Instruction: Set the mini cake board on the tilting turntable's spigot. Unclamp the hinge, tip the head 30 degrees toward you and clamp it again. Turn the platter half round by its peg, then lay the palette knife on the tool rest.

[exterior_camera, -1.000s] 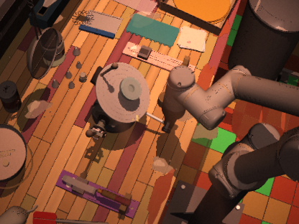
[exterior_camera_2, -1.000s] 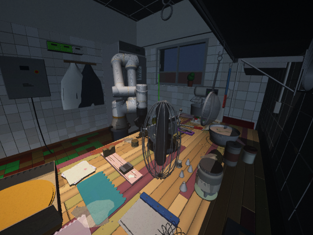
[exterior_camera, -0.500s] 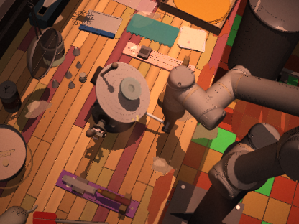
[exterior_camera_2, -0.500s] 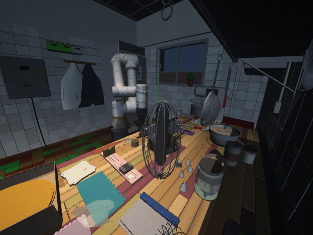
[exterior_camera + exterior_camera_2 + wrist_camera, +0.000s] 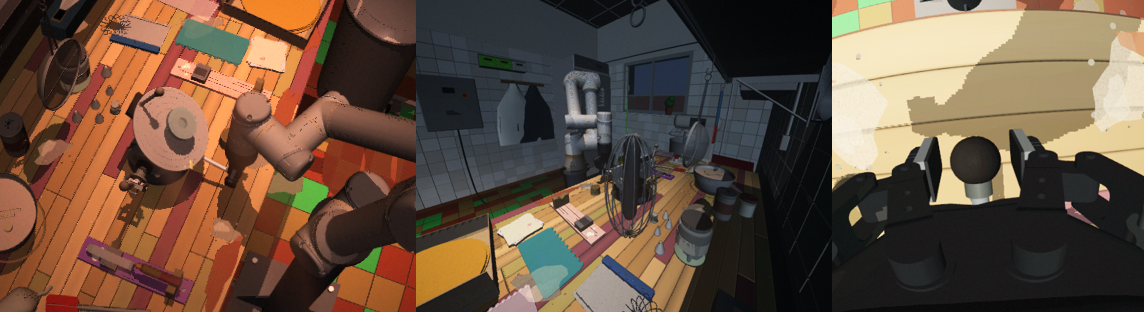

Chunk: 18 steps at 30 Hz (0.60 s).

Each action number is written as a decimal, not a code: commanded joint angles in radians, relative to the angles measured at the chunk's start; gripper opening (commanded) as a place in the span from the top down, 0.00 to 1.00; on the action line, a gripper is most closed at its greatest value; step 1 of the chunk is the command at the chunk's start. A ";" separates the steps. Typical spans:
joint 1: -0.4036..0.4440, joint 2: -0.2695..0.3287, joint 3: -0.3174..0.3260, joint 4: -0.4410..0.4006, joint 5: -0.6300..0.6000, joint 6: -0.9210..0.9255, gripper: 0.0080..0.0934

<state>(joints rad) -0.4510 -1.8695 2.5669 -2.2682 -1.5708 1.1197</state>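
Observation:
In the middle of the wooden bench the tilting turntable (image 5: 167, 137) stands with its grey platter tipped, and the mini cake board (image 5: 181, 122) sits at the platter's centre. The platter's peg (image 5: 159, 92) stands at its far rim. A clamp lever with a dark ball knob (image 5: 975, 159) sticks out from the turntable's right side. My gripper (image 5: 974, 157) is open around that knob, holding nothing. The palette knife (image 5: 131, 267) lies on a purple mat near the bench's front edge. A pink tool rest (image 5: 220, 82) lies beyond the turntable.
The bench's right edge runs just past my gripper, with tiled floor beyond. Paper scraps (image 5: 224, 230) lie on the boards nearby. A round sieve hangs (image 5: 630, 184) and several piping nozzles (image 5: 97, 102) stand left of the turntable, and a bowl (image 5: 12, 212) sits at the left.

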 commanded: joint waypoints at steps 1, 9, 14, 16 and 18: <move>0.000 0.000 0.000 0.000 0.000 0.000 0.53; 0.000 -0.009 -0.006 0.015 0.000 0.000 0.53; 0.000 -0.027 -0.018 0.043 0.000 0.000 0.53; 0.000 -0.035 -0.023 0.057 0.000 0.000 0.53; 0.000 -0.043 -0.029 0.071 0.000 0.000 0.53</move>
<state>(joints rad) -0.4511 -1.9128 2.5377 -2.1956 -1.5708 1.1197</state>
